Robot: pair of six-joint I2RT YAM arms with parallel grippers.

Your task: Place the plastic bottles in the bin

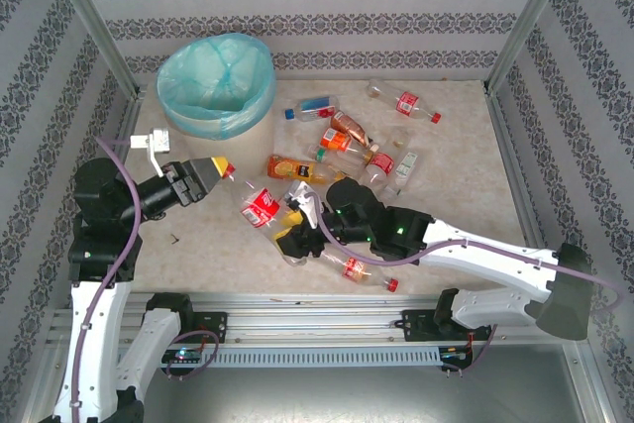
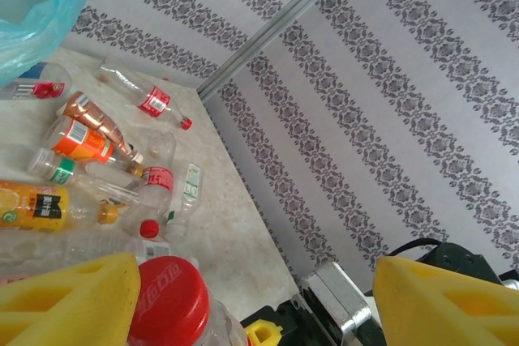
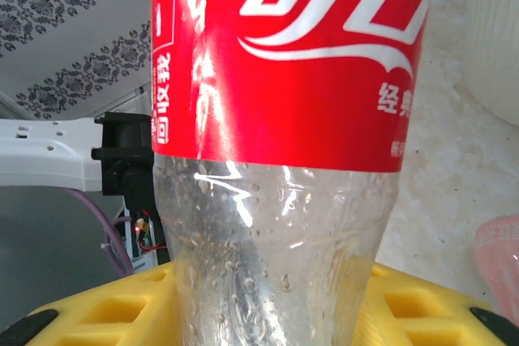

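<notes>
Red-label bottle spans the two grippers — bin at far left.
The right gripper clamps its clear base; the long axis points up-left, cap between the left gripper's parted fingers — the left arm sits nearer the bin.

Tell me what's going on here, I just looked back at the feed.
The right tool is clamped on the lower end of a red-labelled bottle, presenting it to the left tool. The left tool's open jaws sit either side of the red cap, not yet gripping. It looks like a handover. The bin stands far left; other bottles lie on the table.
</notes>
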